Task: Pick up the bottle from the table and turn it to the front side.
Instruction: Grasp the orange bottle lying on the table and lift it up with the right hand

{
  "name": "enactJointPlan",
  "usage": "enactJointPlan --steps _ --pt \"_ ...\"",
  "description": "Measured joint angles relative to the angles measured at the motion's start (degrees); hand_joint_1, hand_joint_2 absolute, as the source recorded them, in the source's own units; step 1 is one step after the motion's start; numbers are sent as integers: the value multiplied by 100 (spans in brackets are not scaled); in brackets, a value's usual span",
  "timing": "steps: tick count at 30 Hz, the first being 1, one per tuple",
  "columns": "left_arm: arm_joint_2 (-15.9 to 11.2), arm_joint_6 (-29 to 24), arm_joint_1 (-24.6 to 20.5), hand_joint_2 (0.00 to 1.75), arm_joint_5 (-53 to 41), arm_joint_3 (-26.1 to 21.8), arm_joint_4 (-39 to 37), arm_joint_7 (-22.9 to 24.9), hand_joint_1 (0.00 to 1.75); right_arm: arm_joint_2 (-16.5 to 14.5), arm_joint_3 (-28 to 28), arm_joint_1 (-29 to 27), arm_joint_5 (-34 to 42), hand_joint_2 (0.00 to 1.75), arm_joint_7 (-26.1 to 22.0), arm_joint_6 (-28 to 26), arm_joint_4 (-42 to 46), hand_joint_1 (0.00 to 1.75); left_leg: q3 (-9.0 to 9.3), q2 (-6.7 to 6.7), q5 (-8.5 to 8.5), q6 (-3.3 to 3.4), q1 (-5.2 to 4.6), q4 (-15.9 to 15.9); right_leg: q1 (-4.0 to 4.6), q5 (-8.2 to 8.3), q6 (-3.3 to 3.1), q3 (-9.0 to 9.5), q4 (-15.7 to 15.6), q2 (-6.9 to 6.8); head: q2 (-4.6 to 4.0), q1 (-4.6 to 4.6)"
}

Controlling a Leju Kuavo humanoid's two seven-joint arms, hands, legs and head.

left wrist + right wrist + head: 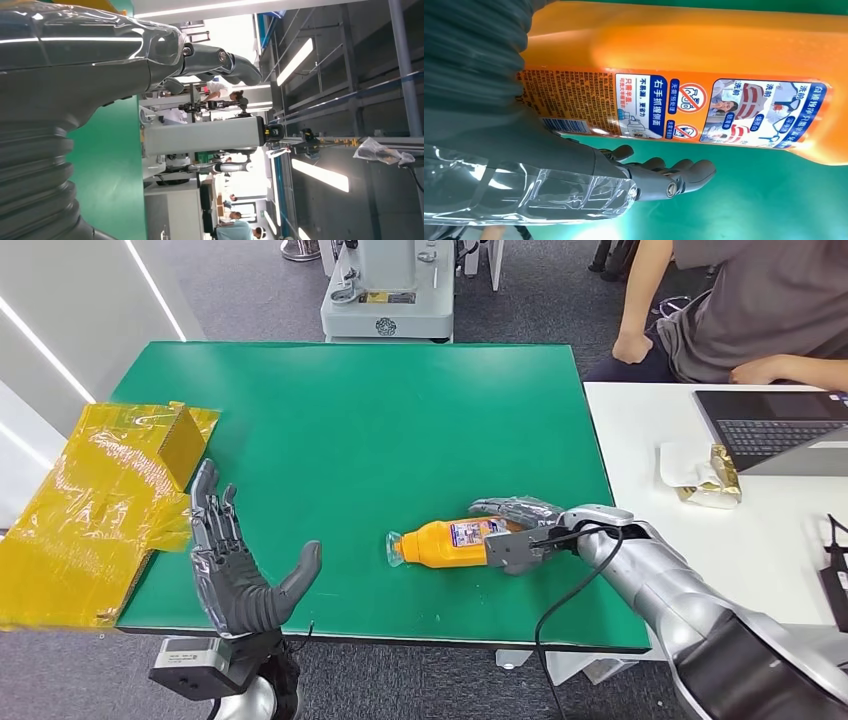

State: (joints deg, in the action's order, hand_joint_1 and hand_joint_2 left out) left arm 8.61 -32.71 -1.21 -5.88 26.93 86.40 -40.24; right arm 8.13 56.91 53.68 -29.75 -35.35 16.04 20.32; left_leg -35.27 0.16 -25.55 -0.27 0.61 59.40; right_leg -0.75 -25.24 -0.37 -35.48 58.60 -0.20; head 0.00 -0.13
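An orange bottle (450, 542) lies on its side on the green table (380, 420), near the front edge, with its clear cap pointing left. Its back label with small print and pictures faces up (684, 60). My right hand (518, 532) is at the bottle's base end, with its fingers (664, 177) stretched out along the far side and the thumb on the near side. A strip of green shows between fingers and bottle, and the bottle rests on the table. My left hand (235, 570) is raised over the table's front left corner, fingers spread and holding nothing; it also shows close up (75, 60).
A box covered in yellow tape (100, 500) hangs over the table's left edge. To the right stands a white table (640, 440) with a laptop (770, 425) and a gold packet (712, 480); a person (740, 310) sits behind it. A grey machine base (388, 300) stands beyond the far edge.
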Motion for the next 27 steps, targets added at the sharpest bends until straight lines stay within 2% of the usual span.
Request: enactJointPlan --steps 18,19,22,23,27 --pt "0 54 0 175 -2 -22 0 0 0 17 1 -156 9 175 38 -219 -39 0 10 2 0 0 0 1 0 0 0 8 -2 2 0 -1" --pt "0 53 0 175 -2 -22 0 0 0 19 1 -158 9 175 38 -219 -39 11 11 2 0 0 0 1 0 0 0 9 -3 2 0 -1" --pt "-2 52 0 175 -2 -22 0 0 0 20 1 -166 9 175 38 -226 -39 142 14 2 0 0 0 1 0 1 1 13 -3 2 0 -1" --pt "-2 52 0 175 -2 -22 0 0 0 20 1 -168 9 175 38 -232 -39 175 15 2 0 0 0 1 0 1 1 15 -2 2 0 -1" --pt "-1 49 0 175 -2 -22 0 0 0 20 1 -180 12 175 38 -292 -39 175 18 2 0 0 0 1 0 1 1 18 -2 2 0 -1"
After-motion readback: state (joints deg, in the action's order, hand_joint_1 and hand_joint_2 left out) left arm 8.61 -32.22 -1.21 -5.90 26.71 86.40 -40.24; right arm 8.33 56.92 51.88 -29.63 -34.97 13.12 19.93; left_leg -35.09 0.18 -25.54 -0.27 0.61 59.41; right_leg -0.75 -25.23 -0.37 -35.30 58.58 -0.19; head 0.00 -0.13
